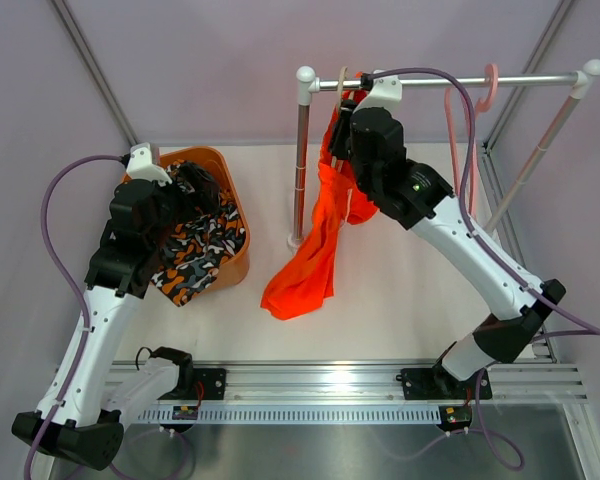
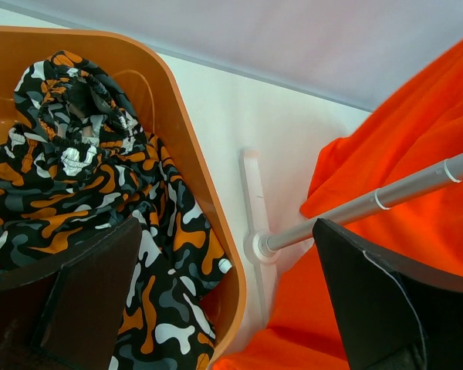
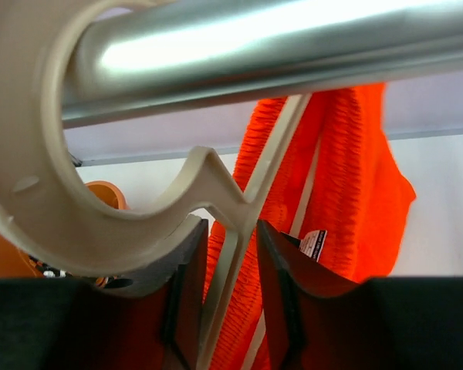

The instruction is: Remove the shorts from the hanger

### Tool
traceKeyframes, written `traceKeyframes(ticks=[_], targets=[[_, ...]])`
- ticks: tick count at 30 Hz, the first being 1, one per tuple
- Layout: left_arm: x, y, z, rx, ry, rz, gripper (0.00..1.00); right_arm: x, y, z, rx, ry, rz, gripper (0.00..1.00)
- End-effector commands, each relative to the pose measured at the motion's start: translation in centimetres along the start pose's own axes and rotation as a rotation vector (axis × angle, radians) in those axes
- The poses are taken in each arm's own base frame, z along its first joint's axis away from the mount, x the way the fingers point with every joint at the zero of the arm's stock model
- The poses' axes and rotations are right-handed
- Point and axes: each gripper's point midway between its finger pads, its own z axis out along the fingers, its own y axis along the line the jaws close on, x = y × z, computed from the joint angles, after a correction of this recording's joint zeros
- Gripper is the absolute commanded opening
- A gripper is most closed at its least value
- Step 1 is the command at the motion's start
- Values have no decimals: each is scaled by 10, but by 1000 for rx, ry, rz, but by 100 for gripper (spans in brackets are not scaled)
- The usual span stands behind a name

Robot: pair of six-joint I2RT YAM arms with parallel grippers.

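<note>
Two pairs of shorts. Camouflage shorts [image 1: 195, 260] heaped in orange bin [image 1: 216, 157], part draped over rim; left gripper [image 2: 225, 247] above, jaws spread, empty. Orange shorts [image 1: 310, 260] hang from cream hanger [image 3: 31, 177]; right gripper [image 3: 231, 262] jaws closing around its neck, waistband half hidden. Second, pink hanger [image 1: 460, 130] on rail [image 1: 430, 82].
</note>
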Motion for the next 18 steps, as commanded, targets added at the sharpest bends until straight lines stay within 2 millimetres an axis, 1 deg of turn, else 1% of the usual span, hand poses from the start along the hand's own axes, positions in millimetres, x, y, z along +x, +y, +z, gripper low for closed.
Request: traceKeyframes(ticks=[1, 4, 8, 14, 18], targets=[[-9, -8, -1, 40, -39, 5, 99, -28, -15, -21, 37, -77, 22, 36], [-8, -8, -1, 41, -35, 3, 99, -33, -21, -28, 41, -89, 18, 37], [-8, -9, -1, 44, -36, 2, 99, -38, -25, -30, 54, -111, -17, 40], [-8, -8, -2, 39, -38, 6, 99, -46, -19, -23, 49, -127, -73, 43], [-9, -8, -2, 40, -43, 9, 99, -44, -11, -16, 19, -113, -101, 45]])
